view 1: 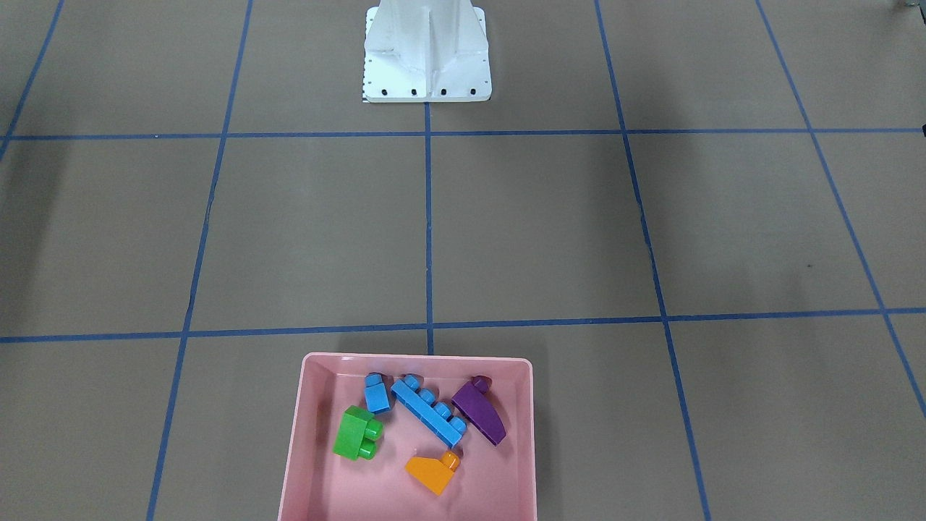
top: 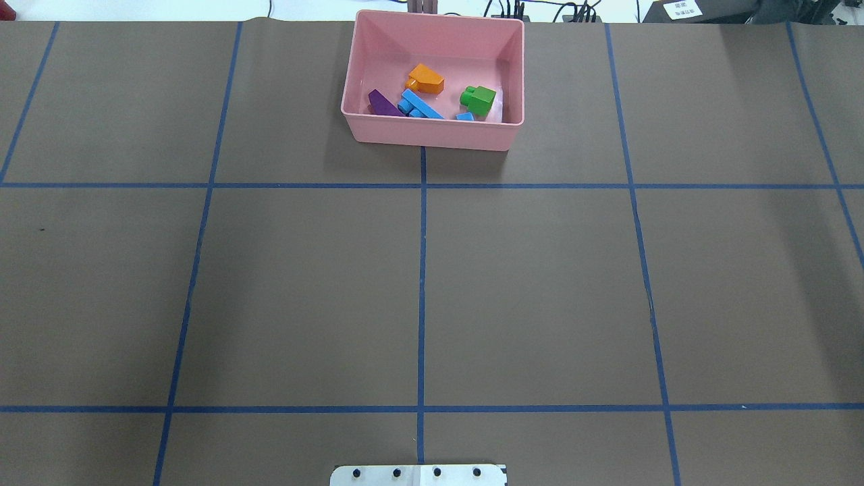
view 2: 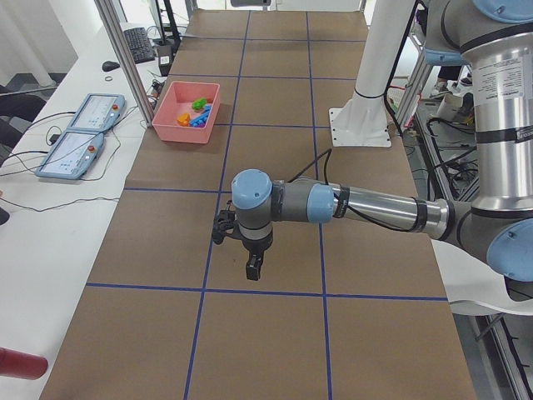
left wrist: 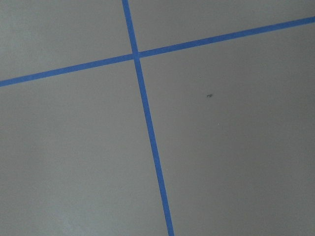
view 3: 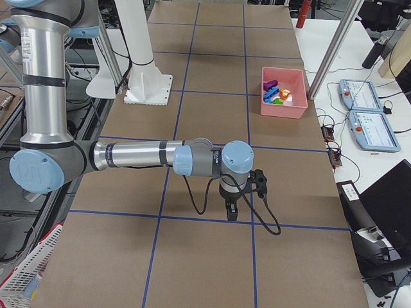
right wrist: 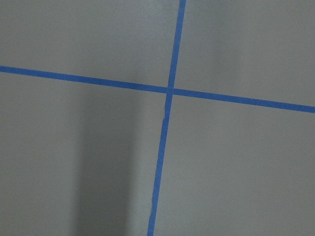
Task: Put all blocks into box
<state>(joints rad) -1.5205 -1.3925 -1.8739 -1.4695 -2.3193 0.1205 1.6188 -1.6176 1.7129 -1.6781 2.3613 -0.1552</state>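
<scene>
You'll see that the box [view 1: 416,357] holds everything. The green two-stud block [view 1: 356,432] lies by its wall on the robot's right and the purple curved wedge [view 1: 479,414] toward the opposite wall, with the long blue four-stud block [view 1: 428,414] slanting between them, the small blue one-stud block [view 1: 377,394] just beside that block's end near the robot-facing wall, and the orange sloped block [view 1: 432,471] nearer the wall away from the robot. The left gripper [view 2: 252,268] and the right gripper [view 3: 232,210] both hang over the taped table [view 1: 542,231], well apart from the box (each shows only in a side view, so you cannot tell whether its jaws are apart or together).
</scene>
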